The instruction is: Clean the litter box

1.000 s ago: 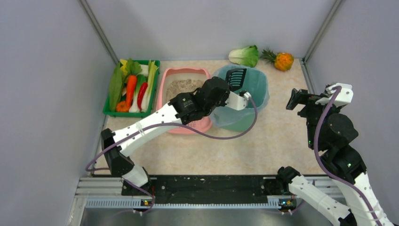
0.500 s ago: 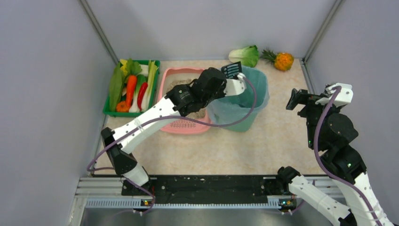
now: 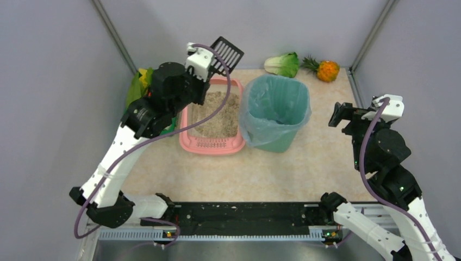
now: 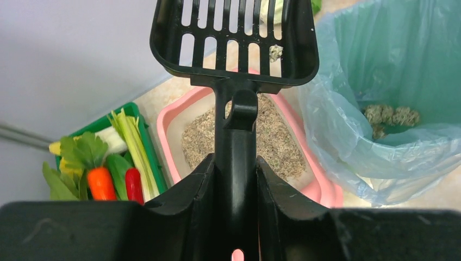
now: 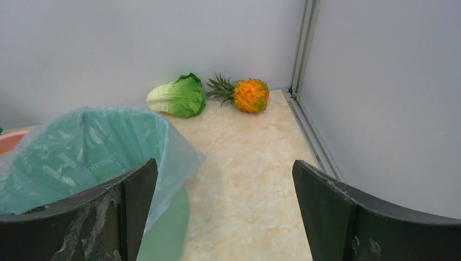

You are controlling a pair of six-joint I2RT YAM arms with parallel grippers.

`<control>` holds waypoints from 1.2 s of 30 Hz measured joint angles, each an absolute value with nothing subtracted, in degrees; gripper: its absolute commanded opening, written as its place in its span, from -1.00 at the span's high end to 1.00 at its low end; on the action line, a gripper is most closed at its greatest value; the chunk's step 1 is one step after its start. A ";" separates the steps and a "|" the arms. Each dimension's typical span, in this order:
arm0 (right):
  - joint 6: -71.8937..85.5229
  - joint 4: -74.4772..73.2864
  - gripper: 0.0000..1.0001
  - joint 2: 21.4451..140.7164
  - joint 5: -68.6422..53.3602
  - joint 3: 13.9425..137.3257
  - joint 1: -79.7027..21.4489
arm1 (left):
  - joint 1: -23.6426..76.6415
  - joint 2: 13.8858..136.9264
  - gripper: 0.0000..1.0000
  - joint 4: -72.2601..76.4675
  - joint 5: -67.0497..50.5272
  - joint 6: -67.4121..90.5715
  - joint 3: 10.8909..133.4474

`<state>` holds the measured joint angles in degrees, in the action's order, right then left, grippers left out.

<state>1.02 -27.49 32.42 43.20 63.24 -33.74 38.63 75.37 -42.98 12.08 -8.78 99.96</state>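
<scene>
The pink litter box [image 3: 212,145] lies at the back of the table with grey-beige litter in it, its grille end toward me. My left gripper [image 3: 211,58] is raised above its far end, shut on the handle of a black slotted scoop [image 3: 227,53]. In the left wrist view the gripper [image 4: 235,176] clamps the handle, the scoop [image 4: 234,38] tilts upward with one small clump [image 4: 276,52] stuck on its slots, and the litter box [image 4: 163,122] lies below. My right gripper [image 3: 348,115] hovers open and empty to the right of the bin, as the right wrist view [image 5: 224,190] confirms.
A teal bag-lined bin [image 3: 276,109] stands right of the litter box, with grey clumps [image 4: 391,115] at its bottom. A green crate of vegetables [image 4: 103,163] sits left of the box, mostly behind my left arm. Bok choy [image 3: 282,64] and a pineapple [image 3: 328,70] lie at the back right.
My left arm lifted the scoop out of the bin and swung it up and left to above the litter box's far end. The right arm barely moved.
</scene>
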 measured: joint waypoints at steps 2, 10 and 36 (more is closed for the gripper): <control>1.04 -27.46 -0.89 32.93 42.98 63.24 -33.74 | 37.17 72.99 1.00 -43.77 12.03 -5.96 99.53; 1.04 -27.38 -0.89 34.83 42.06 63.24 -33.74 | 33.26 71.42 1.00 -49.63 15.03 5.13 94.59; 1.10 -25.74 -0.89 34.89 41.95 62.98 -33.74 | 27.68 85.60 1.00 -56.49 13.37 31.07 80.99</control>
